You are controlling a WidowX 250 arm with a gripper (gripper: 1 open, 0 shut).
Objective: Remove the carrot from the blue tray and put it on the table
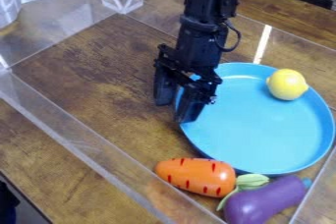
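From here I see one pincer (pixel 186 92), open, beside the left edge of one blue tray (pixel 256 125). One carrot (pixel 197 175) lies nearer me than the pincer, off the tray, next to one eggplant (pixel 260 203). One lemon (pixel 286 84) sits right of it.

Orange, dark-striped carrot (pixel 197 176) seen lying on brown wood-grain table (pixel 82 69), just beside round blue tray (pixel 252 120).
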